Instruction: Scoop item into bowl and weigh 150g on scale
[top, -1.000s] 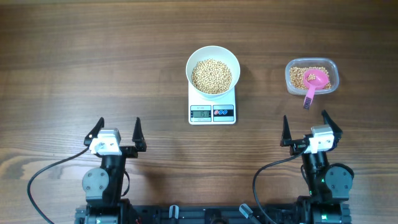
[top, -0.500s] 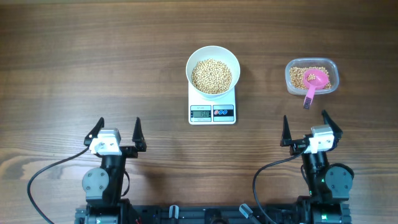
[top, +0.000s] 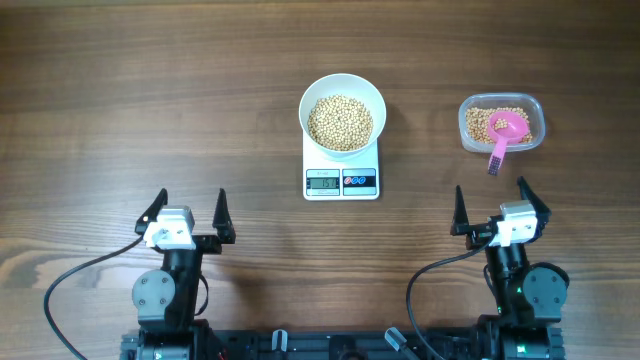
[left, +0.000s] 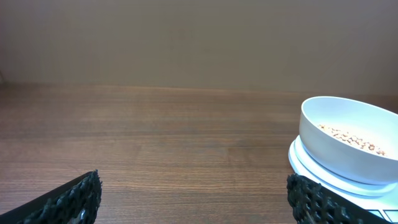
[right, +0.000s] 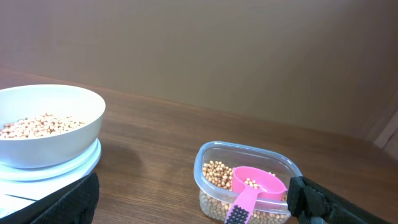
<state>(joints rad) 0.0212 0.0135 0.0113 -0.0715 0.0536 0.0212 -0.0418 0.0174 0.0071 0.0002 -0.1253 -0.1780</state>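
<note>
- Beans (top: 340, 122): loose, light, roll easily; in bowl (top: 341, 80) on scale (top: 341, 182), upper ctr.
- Pink scoop (top: 504, 136) in tub (top: 541, 114), upper right: stiff, grab by handle.
- Left end effector (top: 190, 200), right end effector (top: 490, 190): wide open, empty.

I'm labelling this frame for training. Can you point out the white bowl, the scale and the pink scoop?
white bowl (top: 306, 112): overhead view, on its left rim wall.
scale (top: 322, 181): overhead view, on its grey display.
pink scoop (top: 499, 150): overhead view, on its handle.
</note>
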